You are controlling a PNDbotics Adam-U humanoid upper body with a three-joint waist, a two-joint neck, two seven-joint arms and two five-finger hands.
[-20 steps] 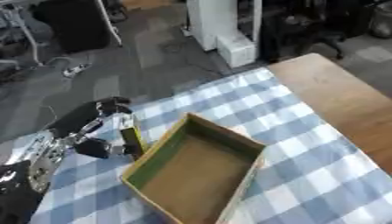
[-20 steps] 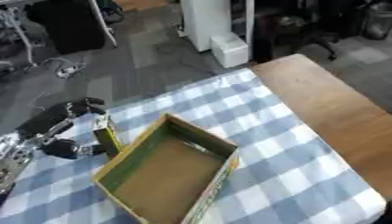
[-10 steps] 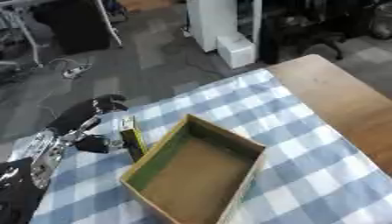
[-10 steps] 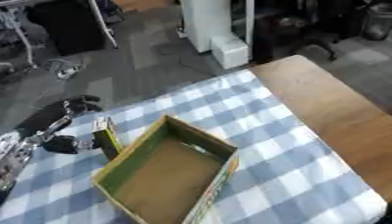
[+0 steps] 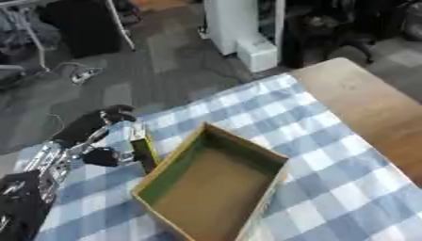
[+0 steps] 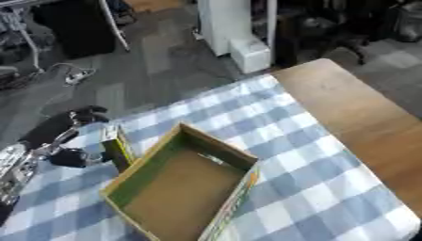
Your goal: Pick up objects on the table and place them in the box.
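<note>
- One flat, narrow yellow-and-black packet (image 5: 143, 147) stood upright just outside the box's left wall, beside the left hand (image 5: 105, 137).
- One open cardboard box (image 5: 216, 183), rectangular with green inner walls, sat on the blue-and-white checked cloth (image 5: 329, 188).

The worktop (image 5: 362, 108) shows bare wood with a smooth, faintly satin face, partly covered by a matt blue-and-white checked cloth (image 5: 329, 188). Just beside the fingers (image 5: 115, 115), the box (image 5: 210, 188) looks like matt cardboard, brown inside, with green printed walls. The left hand (image 5: 99, 141) is black, seemingly plastic, with shiny silver metal joints, and the narrow object (image 5: 144, 148) against those fingers has a glossy yellow and dark printed surface.
</note>
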